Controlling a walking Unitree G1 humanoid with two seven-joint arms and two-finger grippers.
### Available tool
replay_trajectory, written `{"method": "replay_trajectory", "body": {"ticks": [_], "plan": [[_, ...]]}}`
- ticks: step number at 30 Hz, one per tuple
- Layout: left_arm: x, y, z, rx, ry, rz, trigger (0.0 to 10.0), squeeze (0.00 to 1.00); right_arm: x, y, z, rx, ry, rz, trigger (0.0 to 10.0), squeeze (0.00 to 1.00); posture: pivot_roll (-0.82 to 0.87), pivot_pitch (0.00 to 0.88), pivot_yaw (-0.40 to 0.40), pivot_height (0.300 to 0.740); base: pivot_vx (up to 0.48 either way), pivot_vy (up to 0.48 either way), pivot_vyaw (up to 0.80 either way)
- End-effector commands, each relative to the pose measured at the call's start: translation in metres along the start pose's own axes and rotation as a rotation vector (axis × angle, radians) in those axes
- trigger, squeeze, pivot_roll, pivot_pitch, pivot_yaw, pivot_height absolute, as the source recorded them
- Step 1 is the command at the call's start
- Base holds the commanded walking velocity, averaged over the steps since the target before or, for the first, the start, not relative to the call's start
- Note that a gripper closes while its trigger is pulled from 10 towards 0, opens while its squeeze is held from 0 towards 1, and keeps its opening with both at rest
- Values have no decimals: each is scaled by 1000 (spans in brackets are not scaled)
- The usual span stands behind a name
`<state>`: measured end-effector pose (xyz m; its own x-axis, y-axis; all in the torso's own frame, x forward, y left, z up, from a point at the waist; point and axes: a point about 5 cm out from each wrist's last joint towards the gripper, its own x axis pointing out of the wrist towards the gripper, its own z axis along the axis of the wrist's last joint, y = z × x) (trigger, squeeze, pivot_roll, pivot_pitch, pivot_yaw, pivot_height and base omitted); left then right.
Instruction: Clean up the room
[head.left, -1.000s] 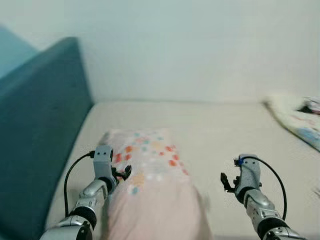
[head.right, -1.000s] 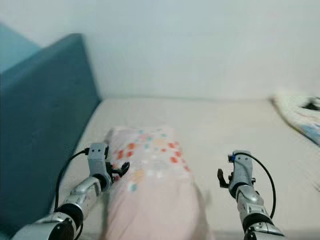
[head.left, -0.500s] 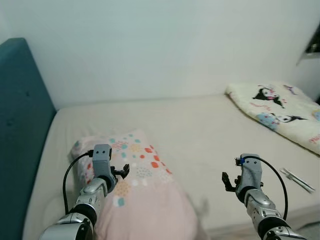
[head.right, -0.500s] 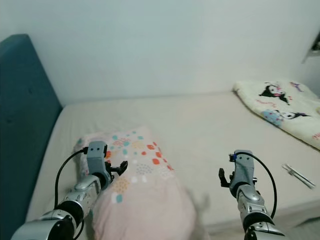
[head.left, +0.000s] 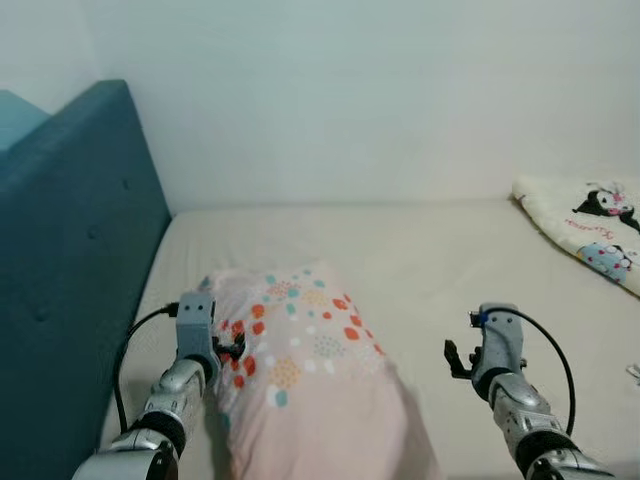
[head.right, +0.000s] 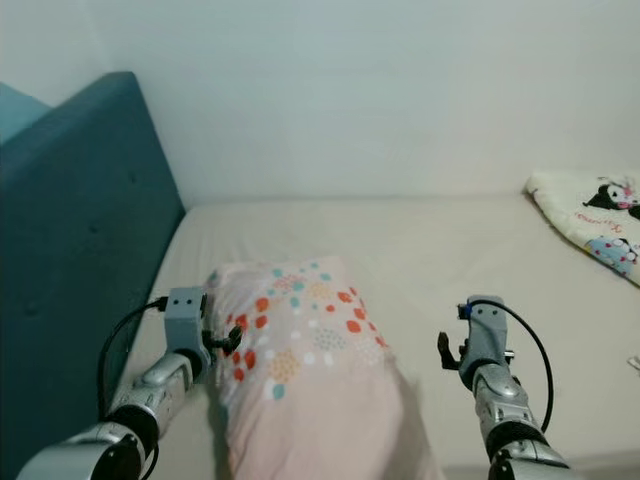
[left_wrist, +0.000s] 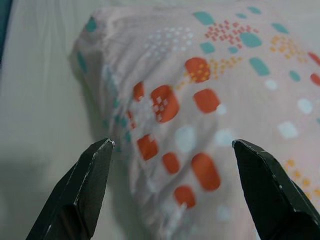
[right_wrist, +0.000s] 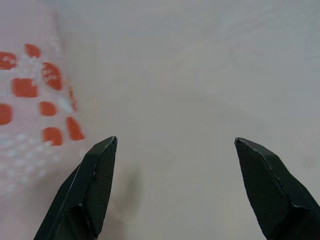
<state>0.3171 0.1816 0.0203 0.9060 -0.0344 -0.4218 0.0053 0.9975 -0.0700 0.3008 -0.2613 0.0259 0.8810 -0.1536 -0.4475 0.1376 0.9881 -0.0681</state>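
Observation:
A pink pillow (head.left: 310, 380) with orange, teal and white spots lies on the beige mattress (head.left: 440, 260), near the teal headboard. My left gripper (head.left: 232, 350) hovers at the pillow's left edge, open; in the left wrist view the pillow (left_wrist: 210, 100) sits between and beyond the fingertips (left_wrist: 95, 170), and no contact is visible. My right gripper (head.left: 455, 360) hangs open over bare mattress to the right of the pillow, with the pillow's edge (right_wrist: 30, 100) off to one side in the right wrist view.
A teal padded headboard (head.left: 70, 260) stands along the left. A cream blanket with cartoon prints (head.left: 590, 225) lies at the far right of the bed. A plain white wall (head.left: 350, 90) runs behind the bed.
The camera swung back to the left: the headboard fills more of the left side and the blanket slid toward the right edge. Both grippers swung along with the camera.

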Motion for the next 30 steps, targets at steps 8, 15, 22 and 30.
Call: {"method": "replay_trajectory", "body": {"ticks": [8,15,22,30], "plan": [[-2,-14,-11,59,28,-62,10000,0,-1,4,-6,1,13,12,10000,0,-107,0,-6,740,0,185,0],[-5,-25,-23,86,55,-101,10000,0,-1,4,-7,13,14,7,10000,0,-108,0,-3,740,0,0,0],[-5,-37,-26,1,76,-172,10000,0,-1,1,-6,37,28,-12,10000,0,-102,0,-9,740,0,0,0],[-8,-68,-25,-323,101,-479,10000,0,0,-14,1,95,40,-91,10000,0,-104,0,-10,715,0,0,0]]}}
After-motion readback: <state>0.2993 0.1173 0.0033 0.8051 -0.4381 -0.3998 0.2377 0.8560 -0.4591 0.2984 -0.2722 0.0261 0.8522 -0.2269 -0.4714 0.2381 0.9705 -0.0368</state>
